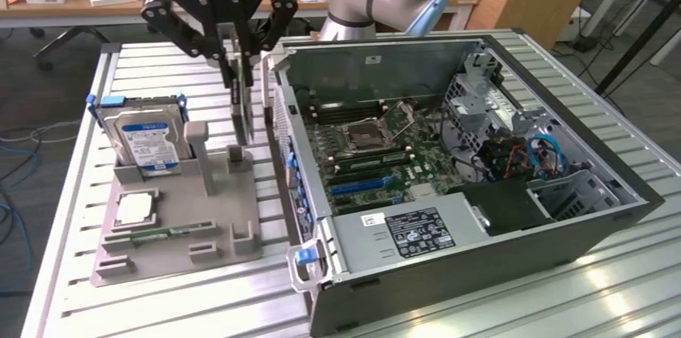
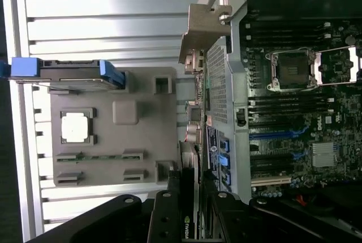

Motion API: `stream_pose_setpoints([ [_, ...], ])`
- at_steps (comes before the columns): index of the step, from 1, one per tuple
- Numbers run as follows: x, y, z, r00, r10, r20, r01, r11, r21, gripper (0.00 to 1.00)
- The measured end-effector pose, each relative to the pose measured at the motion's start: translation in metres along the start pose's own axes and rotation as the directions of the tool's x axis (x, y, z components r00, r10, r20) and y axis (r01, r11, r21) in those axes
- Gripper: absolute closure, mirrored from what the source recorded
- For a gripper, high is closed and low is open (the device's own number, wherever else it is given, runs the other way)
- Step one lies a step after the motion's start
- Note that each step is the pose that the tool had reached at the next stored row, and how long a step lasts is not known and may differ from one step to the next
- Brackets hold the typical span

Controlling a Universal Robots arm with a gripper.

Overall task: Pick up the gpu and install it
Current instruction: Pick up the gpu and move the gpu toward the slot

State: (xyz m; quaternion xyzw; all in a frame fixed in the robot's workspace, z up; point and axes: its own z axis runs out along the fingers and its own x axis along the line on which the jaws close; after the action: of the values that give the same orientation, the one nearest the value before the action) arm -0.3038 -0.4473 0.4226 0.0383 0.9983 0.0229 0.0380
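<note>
**A:** Gpu (image 1: 245, 119), where is it?

**B:** From the biggest thing down: a slatted metal table (image 1: 596, 298) carries an open computer case (image 1: 532, 250) lying on its side, with the motherboard (image 1: 383, 127) exposed. Just beside the case, on the exterior view's left, sits a grey holder (image 1: 175, 254).

**A:** What is on the holder?

**B:** A blue-labelled hard drive (image 1: 149, 143) stands propped at the far end. A pale square chip (image 1: 136, 209) and a narrow green memory stick (image 1: 171, 233) lie in recesses nearer the camera.

**A:** And the card?

**B:** The gpu hangs upright on edge, outside the case, between the hard drive and the case wall and over the holder. I cannot tell whether its lower edge touches the holder.

**A:** The gripper?

**B:** The gripper (image 1: 238, 75) clamps the card's upper part. In the wrist view the black fingers (image 2: 164, 220) press on either face.
</note>
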Motion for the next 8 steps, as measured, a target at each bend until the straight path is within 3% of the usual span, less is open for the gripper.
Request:
stream_pose_setpoints([
  [8,-0.029,0.0022,0.0019,1.0000,0.000,-0.0013,0.000,1.0000,-0.0003,0.74],
])
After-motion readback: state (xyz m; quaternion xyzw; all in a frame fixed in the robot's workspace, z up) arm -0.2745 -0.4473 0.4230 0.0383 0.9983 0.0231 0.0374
